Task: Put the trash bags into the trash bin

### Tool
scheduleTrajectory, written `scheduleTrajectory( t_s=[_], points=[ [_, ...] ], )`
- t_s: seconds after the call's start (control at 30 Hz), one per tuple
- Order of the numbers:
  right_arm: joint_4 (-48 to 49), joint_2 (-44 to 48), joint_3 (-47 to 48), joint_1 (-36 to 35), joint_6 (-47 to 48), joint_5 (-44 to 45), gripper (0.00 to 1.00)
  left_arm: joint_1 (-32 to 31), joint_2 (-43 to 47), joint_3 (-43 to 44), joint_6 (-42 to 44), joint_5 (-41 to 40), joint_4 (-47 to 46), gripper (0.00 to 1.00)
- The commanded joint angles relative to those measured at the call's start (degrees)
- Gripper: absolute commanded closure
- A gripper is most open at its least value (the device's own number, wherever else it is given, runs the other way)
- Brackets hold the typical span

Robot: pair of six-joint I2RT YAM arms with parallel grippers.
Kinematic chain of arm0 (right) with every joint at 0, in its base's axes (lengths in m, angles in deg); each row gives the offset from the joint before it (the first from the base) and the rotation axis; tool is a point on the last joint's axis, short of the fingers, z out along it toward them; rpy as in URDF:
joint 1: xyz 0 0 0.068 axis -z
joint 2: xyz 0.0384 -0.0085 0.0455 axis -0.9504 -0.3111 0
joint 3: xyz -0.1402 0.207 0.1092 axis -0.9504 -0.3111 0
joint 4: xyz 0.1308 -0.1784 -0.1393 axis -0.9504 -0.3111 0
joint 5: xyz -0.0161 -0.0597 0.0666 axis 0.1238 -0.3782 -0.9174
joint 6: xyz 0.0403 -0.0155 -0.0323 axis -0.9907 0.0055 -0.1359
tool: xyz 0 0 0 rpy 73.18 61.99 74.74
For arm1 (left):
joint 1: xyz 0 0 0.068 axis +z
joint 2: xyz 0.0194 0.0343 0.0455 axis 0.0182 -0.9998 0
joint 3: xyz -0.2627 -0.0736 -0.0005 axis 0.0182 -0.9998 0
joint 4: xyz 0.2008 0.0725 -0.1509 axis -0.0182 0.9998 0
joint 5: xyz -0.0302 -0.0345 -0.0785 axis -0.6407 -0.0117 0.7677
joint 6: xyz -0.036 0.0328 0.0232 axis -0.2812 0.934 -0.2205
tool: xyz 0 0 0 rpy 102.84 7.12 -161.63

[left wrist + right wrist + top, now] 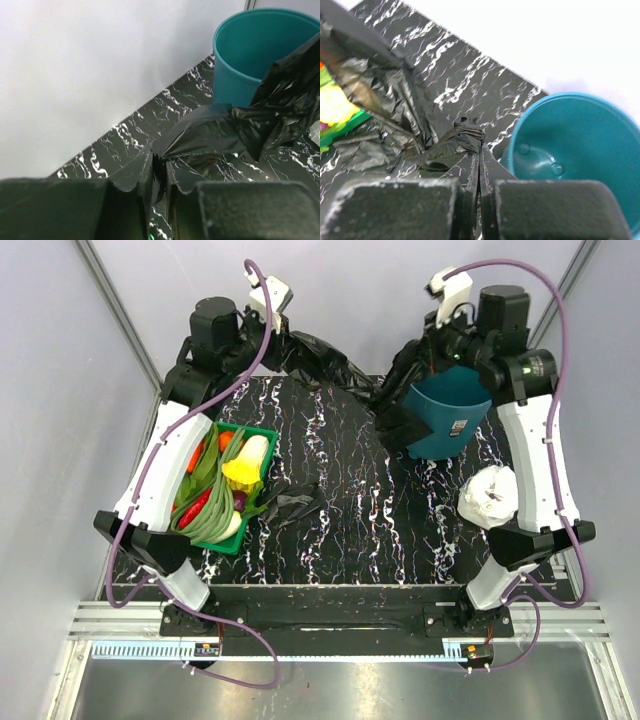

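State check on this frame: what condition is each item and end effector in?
Trash bin: upright, empty.
Large trash bag: spread out, strung between both end effectors, not in the bin.
Small trash bag: lying loose on the table, ungripped.
Left end effector: shut on the large trash bag.
Right end effector: shut on the large trash bag.
Vegetable tray: full.

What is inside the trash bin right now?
The bin shows only bare teal wall and floor. The stretched bag hides one side from the left wrist view.
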Motion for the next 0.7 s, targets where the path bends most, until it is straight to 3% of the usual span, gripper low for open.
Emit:
scheduleTrajectory(
  t_s=[0.0, 0.07, 0.23, 0.47, 0.67],
  points=[
    [0.0, -0.4, 11.6, 2.7, -1.1, 3.3, 1.0, 0.2, -0.2, 8.5, -0.9, 2.8, -0.9, 0.89],
    [-0.1, -1.4, 16.7, 3.1, -0.2, 5.3, 1.0, 0.1, -0.9, 12.9, -1.8, 4.6, -1.0, 0.99],
    [1.7, -3.4, 25.1, 3.8, 1.6, 9.8, 1.0, 0.1, -1.0, 16.6, -2.9, 8.4, -8.1, 1.0],
    [8.7, -2.6, 26.1, 4.6, 6.0, 17.7, 1.0, 0.1, -8.8, 23.8, -9.0, 11.5, -18.5, 1.0],
    [11.5, -3.0, 21.7, 9.3, 4.6, 17.5, 1.0, -0.6, -14.2, 24.3, -10.5, 13.0, -24.2, 1.0]
  ],
)
